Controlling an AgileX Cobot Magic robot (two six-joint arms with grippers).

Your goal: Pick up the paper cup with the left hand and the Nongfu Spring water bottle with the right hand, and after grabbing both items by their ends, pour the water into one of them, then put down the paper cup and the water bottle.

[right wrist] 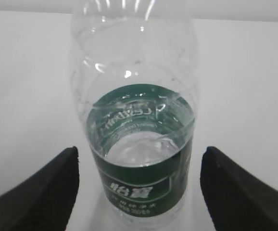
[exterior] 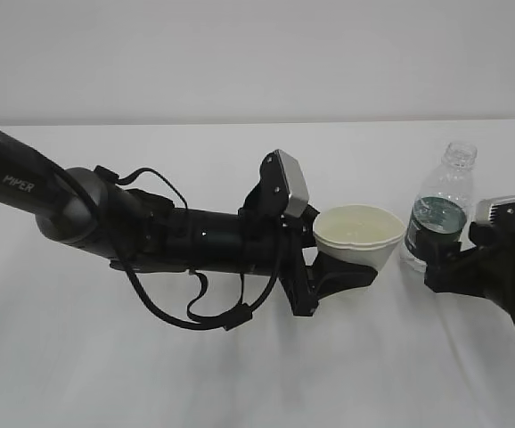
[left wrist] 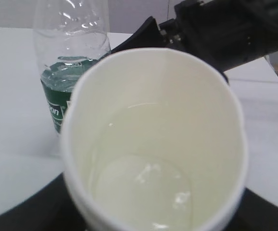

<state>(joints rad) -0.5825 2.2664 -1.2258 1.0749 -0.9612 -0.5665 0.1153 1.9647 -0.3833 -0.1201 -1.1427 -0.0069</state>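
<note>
Cup: small white tapered paper cup (exterior: 358,234) with rolled rim and pale cream-yellow inside, held off the white tabletop (exterior: 79,366), rim tilted a little toward the camera in the exterior view; sits left of the bottle, close beside it.
Cup contents: shallow pool of clear liquid at the bottom, seen in the left wrist view (left wrist: 144,192).
Bottle: small clear ribbed plastic water bottle (exterior: 443,209) with capless neck and dark green label band in white print, standing upright on the tabletop; water level sits within the label band (right wrist: 141,144).
Left hand: black arm with cables and "PIPER" lettering, grey box near the wrist; gripper (exterior: 329,272) grips the cup low on its body, one black jaw lying under the cup's lower wall; the far jaw is hidden by the cup.
Right hand: black arm with silver-grey box on top; gripper (right wrist: 139,187) set wide, one jaw on each side of the bottle's label band, a clear gap of tabletop showing between each jaw and the bottle; not touching it.
Surface: plain white tabletop against a pale wall (exterior: 240,53).
</note>
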